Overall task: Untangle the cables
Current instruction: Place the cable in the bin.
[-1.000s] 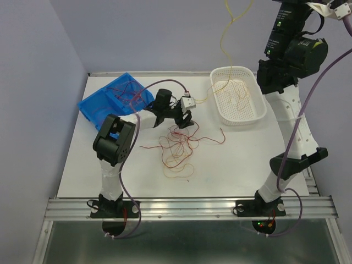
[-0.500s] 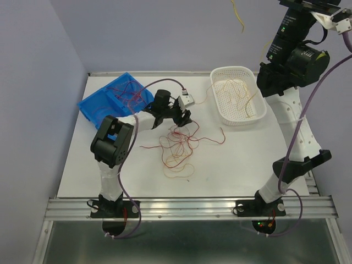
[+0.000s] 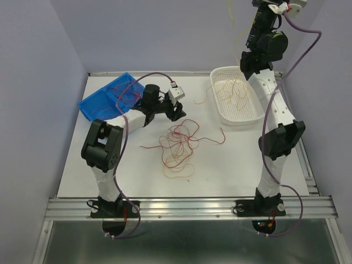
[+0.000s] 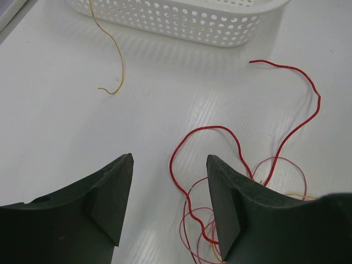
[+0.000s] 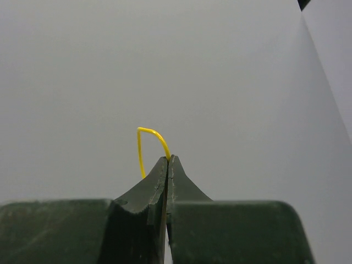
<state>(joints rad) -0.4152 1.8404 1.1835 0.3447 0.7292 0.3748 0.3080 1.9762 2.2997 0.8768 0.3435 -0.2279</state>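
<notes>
Now the left pincer point(image 4: 169, 165) stands low over the white table point(image 3: 231, 159), its jaws apart and holding nothing. The loose pile of thin dark red and yellow-orange wire cables point(image 3: 179, 144) lies just beside it. One bright red strand point(image 4: 206, 127) curves on the table between and beyond the fingertips. Farther ahead is the white perforated plastic basket point(image 4: 220, 27), and some yellow strands point(image 3: 236, 91) lie inside. The right pincer point(image 5: 168, 159) is high above this basket. It is pressed shut on a thin yellow wire point(image 5: 139, 148), which arches just above its tips.
</notes>
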